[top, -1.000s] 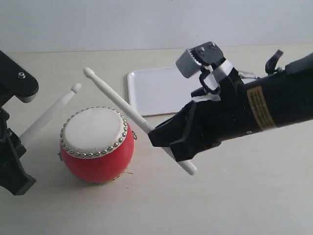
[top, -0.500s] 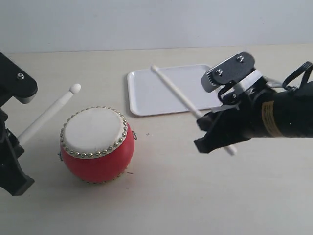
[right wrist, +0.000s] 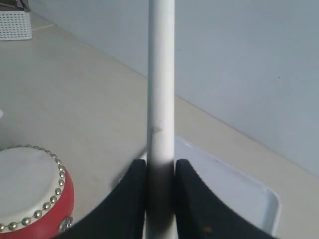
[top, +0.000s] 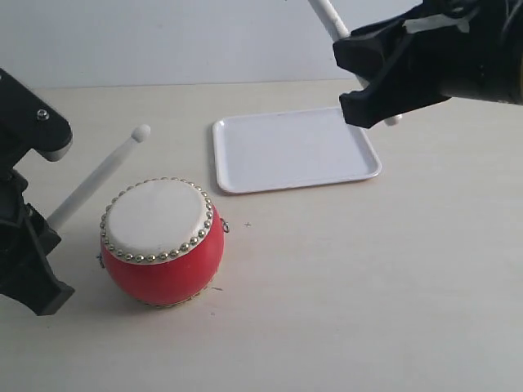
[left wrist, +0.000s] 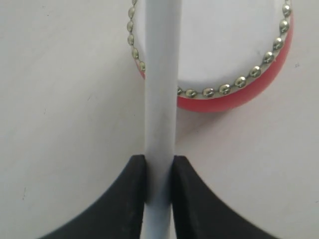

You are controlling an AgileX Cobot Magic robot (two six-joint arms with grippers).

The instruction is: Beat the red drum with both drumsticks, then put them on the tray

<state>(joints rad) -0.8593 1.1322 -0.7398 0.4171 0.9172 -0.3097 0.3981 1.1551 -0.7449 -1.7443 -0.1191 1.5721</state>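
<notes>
the drumsticks (top: 98,175) look light, stiff, slick; left gripper (left wrist: 159,167), lower left, and right gripper (right wrist: 160,169), upper right, each clamp one toward the butt.

Pale beige tabletop (top: 368,310), plain grey-white wall (top: 163,41) behind, soft even light, small white basket (right wrist: 15,25)

Upright red drum (top: 162,245), white tray (top: 294,151) apart, cream drumsticks (top: 98,175) aloft (both slanted).
</notes>
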